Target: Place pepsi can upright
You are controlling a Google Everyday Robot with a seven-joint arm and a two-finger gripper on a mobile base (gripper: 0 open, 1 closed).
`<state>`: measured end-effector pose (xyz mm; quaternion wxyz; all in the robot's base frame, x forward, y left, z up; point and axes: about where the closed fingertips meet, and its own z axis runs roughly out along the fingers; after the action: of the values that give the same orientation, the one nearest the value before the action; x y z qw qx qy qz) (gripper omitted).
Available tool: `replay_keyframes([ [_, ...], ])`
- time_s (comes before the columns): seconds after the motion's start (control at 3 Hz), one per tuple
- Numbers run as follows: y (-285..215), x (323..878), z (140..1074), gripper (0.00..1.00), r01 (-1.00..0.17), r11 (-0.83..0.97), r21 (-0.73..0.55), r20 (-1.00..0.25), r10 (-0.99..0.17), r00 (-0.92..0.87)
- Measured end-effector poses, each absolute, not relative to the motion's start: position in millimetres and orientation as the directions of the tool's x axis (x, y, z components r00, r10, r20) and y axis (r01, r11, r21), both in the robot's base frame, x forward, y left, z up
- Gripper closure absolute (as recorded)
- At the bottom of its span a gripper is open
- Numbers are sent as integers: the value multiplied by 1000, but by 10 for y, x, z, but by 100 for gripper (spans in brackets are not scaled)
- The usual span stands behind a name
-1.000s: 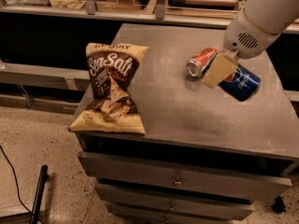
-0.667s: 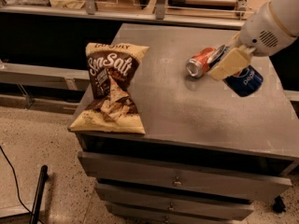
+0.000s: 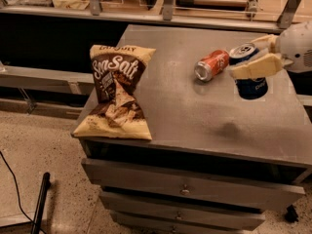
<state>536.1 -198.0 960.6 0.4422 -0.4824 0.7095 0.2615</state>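
The pepsi can point(image 3: 250, 85) is dark blue with a silver top and is held nearly upright over the right side of the metal cabinet top point(image 3: 195, 116). My gripper point(image 3: 243, 57) reaches in from the right edge. Its cream fingers point(image 3: 256, 65) sit in front of and behind the can's upper part, shut on it. The can's base is clear of the surface. An orange-red soda can point(image 3: 212, 65) lies on its side just left of the pepsi can, close to it.
A brown and cream Sea Salt chip bag point(image 3: 117, 91) lies at the cabinet's front left corner. Drawers point(image 3: 185, 189) are below the top. A rail and shelving run along the back. A black cable and pole are on the floor at left.
The pepsi can has turned from tilted, base toward the front right, to nearly upright in the gripper. The gripper and arm have drawn back toward the right edge.
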Motion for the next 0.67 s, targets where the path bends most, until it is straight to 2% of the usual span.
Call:
replay_keyframes([
  [0.67,-2005,5230,9842,100,-949,315,-20,-988,-149,-29],
])
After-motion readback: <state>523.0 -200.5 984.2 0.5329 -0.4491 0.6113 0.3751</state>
